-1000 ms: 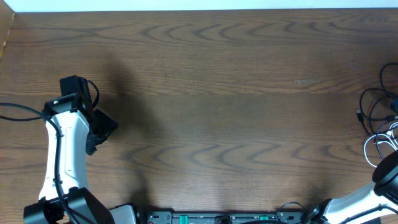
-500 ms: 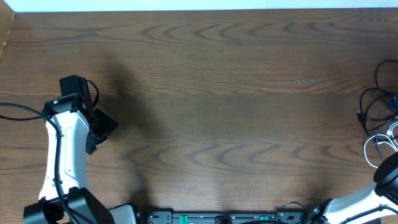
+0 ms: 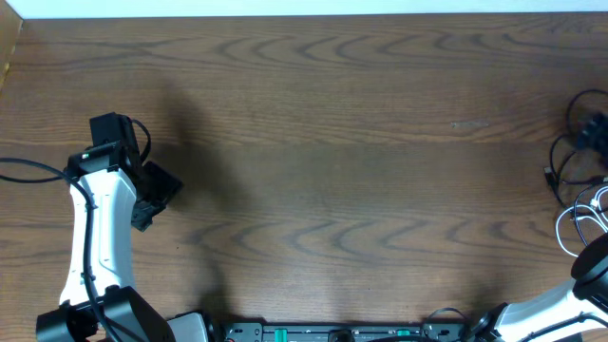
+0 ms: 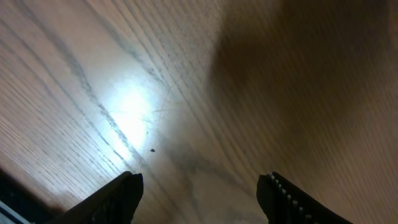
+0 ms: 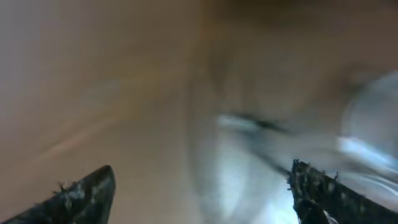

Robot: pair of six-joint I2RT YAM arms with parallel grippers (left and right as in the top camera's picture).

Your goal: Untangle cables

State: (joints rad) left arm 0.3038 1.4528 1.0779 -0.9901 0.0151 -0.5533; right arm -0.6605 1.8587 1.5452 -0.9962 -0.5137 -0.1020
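The cables lie at the table's far right edge: thin black loops (image 3: 568, 161) and, below them, a white cable (image 3: 573, 226). A dark block with a blue spot (image 3: 595, 131), apparently part of my right arm's hand, hangs over the black loops at the frame edge. The right wrist view is motion-blurred. In it my right gripper (image 5: 202, 168) is open, with a black cable streak (image 5: 249, 122) and a white blur (image 5: 367, 149) on the table beyond it. My left gripper (image 3: 152, 199) (image 4: 202, 180) stands open over bare wood at the far left, far from the cables.
Dark wooden table (image 3: 332, 142), with a pale strip along its back edge (image 3: 304, 8). The left arm's white link (image 3: 95, 228) runs up from the front rail (image 3: 332, 332). The right arm's base (image 3: 570, 294) shows at the bottom right corner.
The dark block at the right edge has moved up and further into view over the black loops, which have shifted slightly. The left arm has stayed still.
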